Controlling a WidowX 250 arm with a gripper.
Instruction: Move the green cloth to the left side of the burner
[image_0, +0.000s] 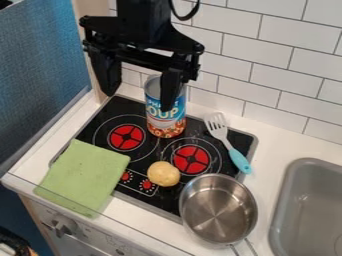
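In the camera view, the black gripper (138, 101) is being held open above the stove (127, 107), 1 of its 2 fingers being seen against the soup can (161, 122). The stove's front-left corner is being covered by the green cloth (83, 175); the white counter's (30, 165) front edge is being met by its near corner. Bare counter is being shown along its left.

Green cloth (83, 175) lies flat, partly over the stovetop (120, 107); red burner (127, 137) beside it.

from: above, front | faces: slanting down, toward tiled wall (267, 60) (stovetop (164, 200) central) | near
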